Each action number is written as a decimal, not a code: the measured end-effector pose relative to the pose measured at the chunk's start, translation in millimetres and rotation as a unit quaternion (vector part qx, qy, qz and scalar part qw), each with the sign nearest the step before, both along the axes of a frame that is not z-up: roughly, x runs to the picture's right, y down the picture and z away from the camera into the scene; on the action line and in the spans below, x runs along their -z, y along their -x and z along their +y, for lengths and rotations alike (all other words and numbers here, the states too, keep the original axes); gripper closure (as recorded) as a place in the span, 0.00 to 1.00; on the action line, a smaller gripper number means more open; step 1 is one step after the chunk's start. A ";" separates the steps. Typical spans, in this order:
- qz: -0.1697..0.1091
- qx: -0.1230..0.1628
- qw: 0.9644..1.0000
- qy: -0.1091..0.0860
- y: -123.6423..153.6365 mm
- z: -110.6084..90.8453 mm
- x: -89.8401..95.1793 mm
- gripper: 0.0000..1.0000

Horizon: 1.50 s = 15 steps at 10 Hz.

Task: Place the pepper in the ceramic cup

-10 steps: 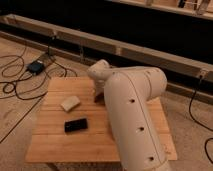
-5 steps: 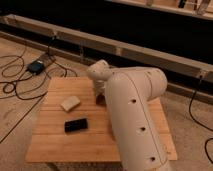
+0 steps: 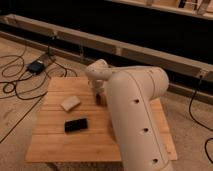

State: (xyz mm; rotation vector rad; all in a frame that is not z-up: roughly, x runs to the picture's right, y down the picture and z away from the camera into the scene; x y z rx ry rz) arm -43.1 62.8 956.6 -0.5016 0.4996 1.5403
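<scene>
My white arm (image 3: pixel 135 115) reaches over the wooden table (image 3: pixel 55 145) from the right and fills much of the view. The dark gripper (image 3: pixel 100 96) hangs below the wrist, low over the middle of the table's far half, to the right of a beige block. No pepper shows in the view. No white ceramic cup shows either. The arm hides the right part of the table, so both may lie behind it.
A beige rectangular block (image 3: pixel 70 103) lies on the table left of the gripper. A flat black rectangular object (image 3: pixel 76 125) lies nearer the front. Cables and a small dark box (image 3: pixel 36 66) lie on the floor at left. A long rail (image 3: pixel 150 52) runs behind the table.
</scene>
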 end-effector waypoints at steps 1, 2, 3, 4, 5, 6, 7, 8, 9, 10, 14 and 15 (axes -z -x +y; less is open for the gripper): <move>-0.003 0.002 1.000 0.001 2.5 1.1 3.7 1.00; -0.004 0.000 1.000 0.004 6.0 4.1 10.7 1.00; -0.003 -0.001 1.000 0.003 7.2 4.8 16.1 1.00; -0.003 -0.001 1.000 0.003 8.9 5.4 23.0 1.00; -0.003 0.000 1.000 0.002 11.0 5.7 28.1 1.00; -0.004 0.001 1.000 -0.001 14.1 4.3 38.5 1.00; -0.006 0.004 1.000 -0.004 16.5 1.9 45.0 1.00; -0.008 0.006 1.000 -0.007 18.0 -0.1 49.9 1.00; -0.010 0.012 1.000 -0.015 20.3 -6.5 61.5 1.00; -0.011 0.016 1.000 -0.023 22.0 -12.4 72.4 1.00; -0.015 0.018 0.999 -0.048 23.8 -33.6 113.5 1.00; -0.012 0.018 0.998 -0.052 21.5 -36.8 124.4 1.00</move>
